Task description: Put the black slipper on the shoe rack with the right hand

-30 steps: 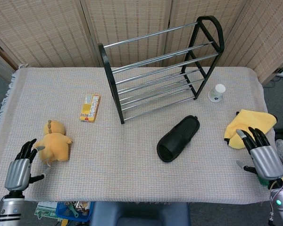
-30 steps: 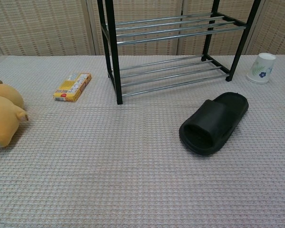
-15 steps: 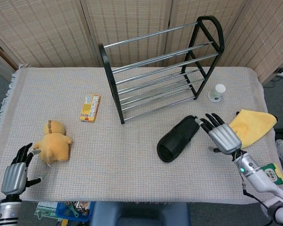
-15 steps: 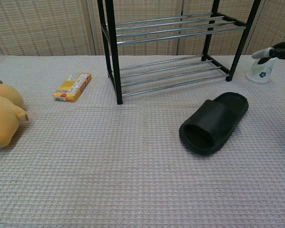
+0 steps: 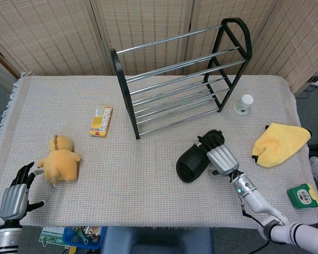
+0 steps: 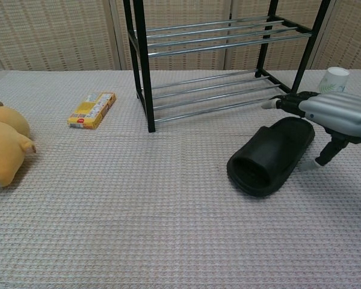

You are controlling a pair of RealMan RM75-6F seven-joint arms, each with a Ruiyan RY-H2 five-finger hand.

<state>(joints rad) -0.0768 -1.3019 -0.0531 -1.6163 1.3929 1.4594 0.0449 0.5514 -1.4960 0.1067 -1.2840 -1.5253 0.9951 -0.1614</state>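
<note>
The black slipper (image 5: 192, 162) (image 6: 268, 158) lies flat on the cloth, right of centre, its opening facing the table's front. My right hand (image 5: 218, 153) (image 6: 337, 117) hovers over the slipper's far end, fingers stretched out flat above it and the thumb pointing down beside its right edge, with no grip showing. The black-framed shoe rack (image 5: 180, 79) (image 6: 216, 54) with chrome rails stands just behind the slipper. My left hand (image 5: 14, 194) hovers at the front left corner, fingers apart and holding nothing.
A yellow plush toy (image 5: 61, 161) (image 6: 3, 147) and a yellow box (image 5: 101, 120) (image 6: 92, 110) lie on the left. A white cup (image 5: 244, 104) (image 6: 336, 77) stands right of the rack. A yellow cloth (image 5: 280, 144) and a green item (image 5: 301, 194) lie at the right.
My right hand has swept left from the table's right edge, past the yellow cloth, to above the slipper's far end. My left hand slid slightly down and left. The slipper has not moved.
</note>
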